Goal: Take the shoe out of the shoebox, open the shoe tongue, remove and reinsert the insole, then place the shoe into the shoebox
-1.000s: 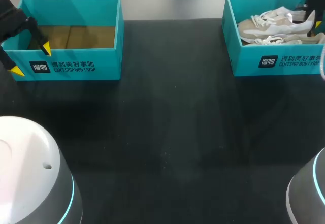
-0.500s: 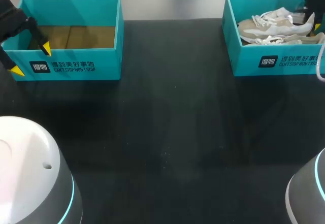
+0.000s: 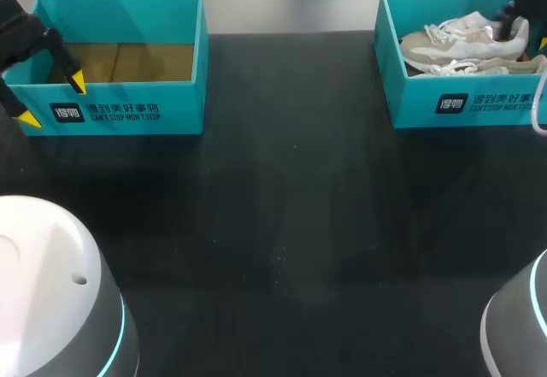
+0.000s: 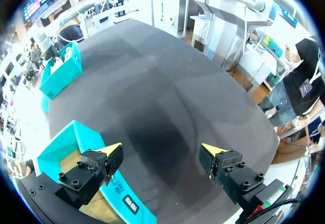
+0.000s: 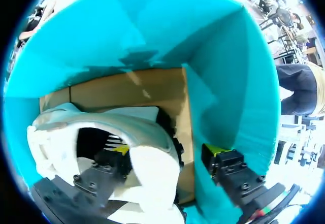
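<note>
Two boxes stand on the table (image 3: 291,223), well apart: the left shoebox (image 3: 120,114) far left, the right shoebox (image 3: 461,103) far right. The shoe (image 3: 461,45) lies in the right shoebox, heel rightward. The left claw (image 3: 53,101) hangs over the left shoebox's near-left corner. The right claw (image 5: 167,150) sits at the heel, one finger inside the shoe.

A matte black table (image 3: 291,223) carries two open-topped teal shoeboxes, both standing upright near its far edge. The first shoebox (image 3: 120,114), with a brown cardboard floor showing inside, sits toward the far left corner. The second shoebox (image 3: 444,103), the same colour and with the same black print on its front wall, stands well apart to the right of it, roughly level with it.
</note>
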